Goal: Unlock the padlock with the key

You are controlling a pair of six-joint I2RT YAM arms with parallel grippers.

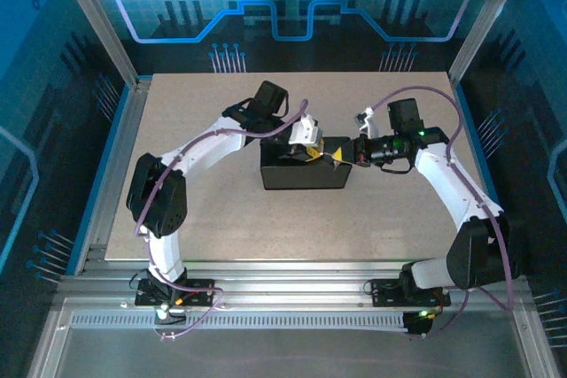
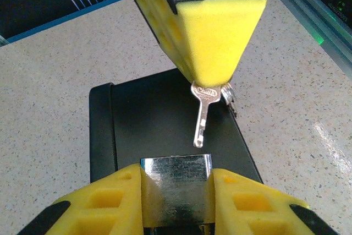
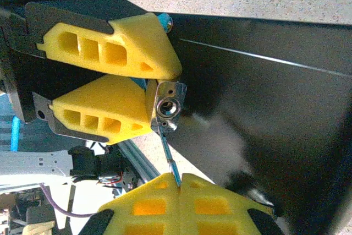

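Observation:
The padlock (image 2: 176, 182) is a small shiny silvery metal block, clamped between the yellow fingers of my left gripper (image 2: 176, 175) above the black box (image 2: 148, 119). In the right wrist view its keyhole face (image 3: 168, 106) points toward my right gripper (image 3: 180, 182), which is shut on the head of the thin silvery key (image 3: 169, 158). The key's (image 2: 201, 116) blade points at the padlock, its tip just short of the face and slightly off the keyhole. From above, both grippers meet over the box, left (image 1: 310, 146) and right (image 1: 342, 157).
The black box (image 1: 304, 172) lies in the middle of the speckled table (image 1: 221, 227). A second key (image 2: 228, 93) hangs on the ring behind the held one. Metal rails (image 2: 319, 15) run along the table's edge.

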